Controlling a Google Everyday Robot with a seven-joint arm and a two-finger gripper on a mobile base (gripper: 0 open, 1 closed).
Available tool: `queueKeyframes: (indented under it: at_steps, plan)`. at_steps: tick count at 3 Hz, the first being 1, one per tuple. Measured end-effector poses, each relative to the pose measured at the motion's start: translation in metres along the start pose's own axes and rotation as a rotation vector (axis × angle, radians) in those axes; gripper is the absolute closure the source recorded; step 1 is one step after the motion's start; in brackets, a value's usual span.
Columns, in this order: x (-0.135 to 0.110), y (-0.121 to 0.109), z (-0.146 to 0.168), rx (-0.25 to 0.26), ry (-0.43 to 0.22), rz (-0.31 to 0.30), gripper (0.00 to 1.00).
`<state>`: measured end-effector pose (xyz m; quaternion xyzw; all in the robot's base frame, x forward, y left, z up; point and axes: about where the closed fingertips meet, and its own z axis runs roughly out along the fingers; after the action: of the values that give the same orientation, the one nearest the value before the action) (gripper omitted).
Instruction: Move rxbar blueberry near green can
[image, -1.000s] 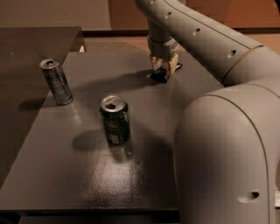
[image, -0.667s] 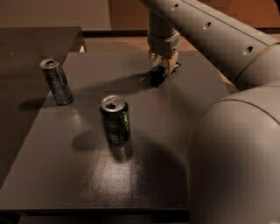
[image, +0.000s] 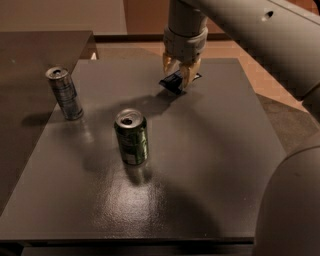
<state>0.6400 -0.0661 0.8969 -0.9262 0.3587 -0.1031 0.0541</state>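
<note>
The green can (image: 132, 137) stands upright near the middle of the dark table (image: 210, 165), its silver top showing. The rxbar blueberry (image: 173, 83), a small dark blue wrapper, hangs tilted between the fingers of my gripper (image: 179, 76), lifted a little above the table's far part. The gripper points down from the arm at the top of the view and is shut on the bar. The bar is up and to the right of the green can, well apart from it. Part of the bar is hidden by the fingers.
A slimmer silver-blue can (image: 64, 93) stands upright at the table's left side. A second dark surface (image: 35, 50) lies to the far left. My arm's pale body (image: 295, 200) fills the right side and lower right corner.
The gripper has lifted the bar off the table and carried it slightly left, toward the green can. The cans have not moved.
</note>
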Motion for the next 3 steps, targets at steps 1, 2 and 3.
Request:
queueKeyframes:
  at_steps: [1, 2, 3]
  plan:
    - [-0.042, 0.003, -0.007, 0.005, -0.045, -0.04, 1.0]
    - [-0.083, 0.009, -0.008, -0.009, -0.087, -0.078, 1.0]
    - [-0.119, 0.009, -0.011, -0.013, -0.124, -0.106, 1.0]
